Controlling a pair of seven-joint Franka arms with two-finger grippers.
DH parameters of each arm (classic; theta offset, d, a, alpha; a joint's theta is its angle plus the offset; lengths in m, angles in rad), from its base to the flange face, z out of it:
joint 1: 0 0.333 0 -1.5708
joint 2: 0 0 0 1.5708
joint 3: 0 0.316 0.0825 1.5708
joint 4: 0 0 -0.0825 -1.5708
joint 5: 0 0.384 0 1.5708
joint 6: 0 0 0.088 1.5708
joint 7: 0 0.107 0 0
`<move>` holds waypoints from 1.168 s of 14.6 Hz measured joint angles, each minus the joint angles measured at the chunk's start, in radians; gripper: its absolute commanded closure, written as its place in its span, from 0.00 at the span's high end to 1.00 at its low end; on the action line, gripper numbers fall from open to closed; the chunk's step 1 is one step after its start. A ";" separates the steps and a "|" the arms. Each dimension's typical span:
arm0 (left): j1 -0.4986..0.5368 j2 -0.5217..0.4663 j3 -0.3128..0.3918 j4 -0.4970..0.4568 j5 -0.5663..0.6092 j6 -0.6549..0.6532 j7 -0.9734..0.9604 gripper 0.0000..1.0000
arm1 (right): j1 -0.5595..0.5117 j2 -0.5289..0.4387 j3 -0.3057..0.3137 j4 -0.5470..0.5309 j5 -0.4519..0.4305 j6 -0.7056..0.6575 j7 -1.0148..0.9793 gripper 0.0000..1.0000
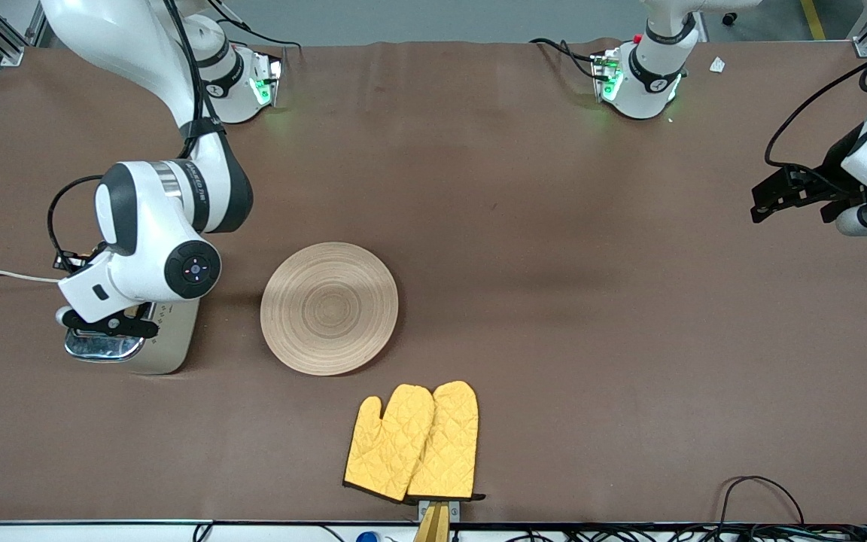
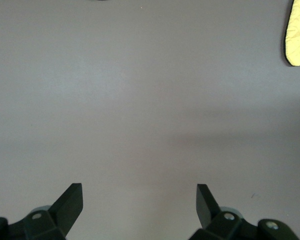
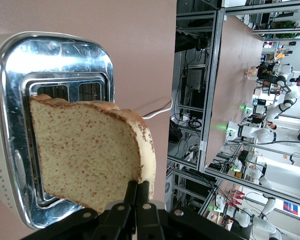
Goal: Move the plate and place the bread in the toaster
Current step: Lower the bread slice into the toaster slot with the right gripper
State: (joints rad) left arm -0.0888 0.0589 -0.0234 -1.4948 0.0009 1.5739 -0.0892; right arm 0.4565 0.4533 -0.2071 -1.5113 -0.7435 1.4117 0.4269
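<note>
Right gripper (image 3: 138, 192) pinches the bread (image 3: 90, 157) by its crust, over the toaster (image 1: 155, 350) at the right arm's end of the table. Only its wrist view shows the slice above the slots. Left gripper (image 2: 139, 210) waits spread over bare table; the plate (image 1: 329, 307) lies beside the toaster.

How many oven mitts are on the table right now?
2. The oven mitts lie side by side, overlapping, nearer the front camera than the plate. None seem hidden.

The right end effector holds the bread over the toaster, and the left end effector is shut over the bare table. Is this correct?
Not fully. The left end effector is open, as the left wrist view shows; it hangs over the bare table. The right end effector does hold the bread over the toaster.
</note>
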 measured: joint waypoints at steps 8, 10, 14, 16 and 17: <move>0.000 0.000 0.000 0.000 0.000 0.000 0.000 1.00 | -0.002 -0.003 0.000 0.000 -0.006 0.000 0.000 0.00; 0.000 0.000 0.000 0.000 0.000 0.000 0.000 1.00 | -0.002 -0.004 0.000 0.000 -0.011 0.000 0.000 0.00; 0.000 0.000 0.000 0.000 0.000 0.000 0.000 1.00 | -0.002 -0.011 0.000 0.000 -0.013 0.000 0.000 0.00; 0.000 0.000 0.000 0.000 0.000 0.000 0.000 1.00 | -0.002 -0.013 0.000 0.000 -0.014 0.000 -0.003 0.00; 0.000 0.000 0.000 0.000 0.000 0.000 0.000 1.00 | -0.002 -0.014 -0.001 0.000 -0.014 -0.001 -0.004 0.00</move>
State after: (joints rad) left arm -0.0888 0.0589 -0.0234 -1.4948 0.0009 1.5739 -0.0892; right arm 0.4543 0.4393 -0.2076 -1.5115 -0.7575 1.4110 0.4232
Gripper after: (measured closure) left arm 0.000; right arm 0.974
